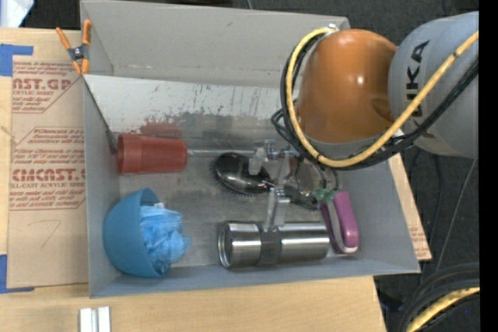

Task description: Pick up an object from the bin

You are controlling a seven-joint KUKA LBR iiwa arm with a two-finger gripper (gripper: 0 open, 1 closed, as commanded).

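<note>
The grey sheet-metal bin [194,50] has a scuffed, scratched floor and plain sloping walls. Over its right half hangs the arm [443,89], a smooth pale grey casing with a glossy, rounded orange cover [346,85] ringed by yellow and black cables.

Along the near wall lies a brushed steel cylinder [272,245] on its side. Its open mouth faces left and a dark band runs round its middle. In the near left corner sits a matte blue bowl [124,233], tipped on its side, with crumpled light-blue tissue [163,233] spilling from it. Farther back on the left a dull red plastic cup [152,154] lies on its side against the left wall.

Near the middle of the floor rests a dark glossy object [237,171], rounded like a small ladle bowl. By the right wall lies a slim magenta plastic piece [345,221] with rounded ends.

The gripper [271,181] is down at the dark object's right end. Its thin metal fingers [274,206] are spread, one on the far side and one on the near side, close to the steel cylinder. Whether they touch the dark object cannot be told.
</note>
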